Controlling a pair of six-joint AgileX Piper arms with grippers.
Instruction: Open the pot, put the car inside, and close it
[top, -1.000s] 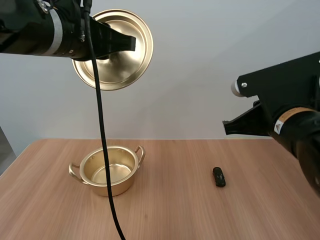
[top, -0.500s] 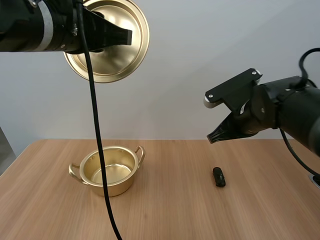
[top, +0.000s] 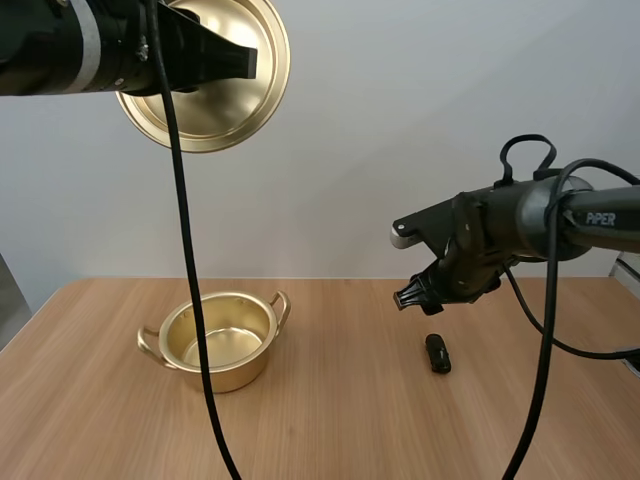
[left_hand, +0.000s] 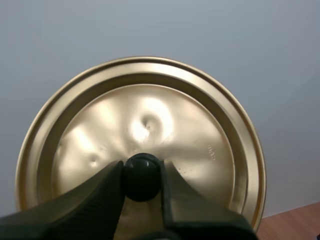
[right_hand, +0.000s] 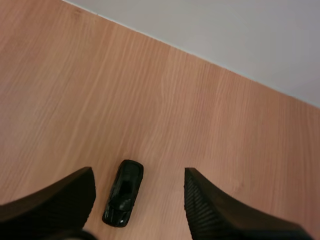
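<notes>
My left gripper (top: 255, 62), clamped on the black knob (left_hand: 142, 175), holds the golden lid (top: 210, 95) high and tilted on edge, above the open pot (top: 215, 340). The pot stands on the wooden table (top: 330, 430). The black toy car (top: 438, 353) lies well apart from the pot, on bare wood. My right gripper (top: 412, 298) hovers above the car, fingers spread apart and touching nothing; in the right wrist view the car shows between them.
</notes>
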